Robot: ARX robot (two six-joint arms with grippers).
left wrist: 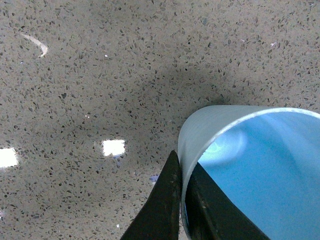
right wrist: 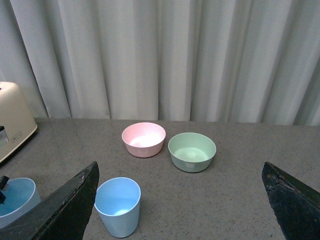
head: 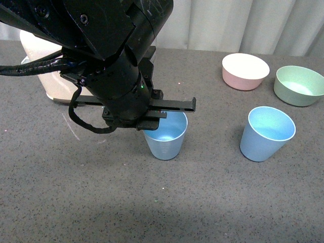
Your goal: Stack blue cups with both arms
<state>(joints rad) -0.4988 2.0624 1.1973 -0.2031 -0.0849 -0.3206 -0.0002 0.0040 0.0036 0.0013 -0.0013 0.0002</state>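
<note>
- Your black left pincer (left wrist: 184, 202) is pinching the rim of a light blue tapered plastic cup (head: 165, 137), with one finger inside the wall and one outside.
- That cup is standing upright near the middle of the grey speckled desk (head: 101, 202), partly hidden under the left arm.
- A second light blue plastic cup (head: 267, 133) is standing upright well apart on your right, with nothing touching it.
- Your right pincer (right wrist: 179, 166) is hanging spread wide, holding nothing.
- A pink round bowl (head: 245, 71) and a green round bowl (head: 298, 85) are sitting side by side beyond the second cup.
- Both cups are looking light, thin-walled and smooth. A rim pinch is probably flexing the wall and could slip, so taking hold deeper down the wall is looking safer.
</note>
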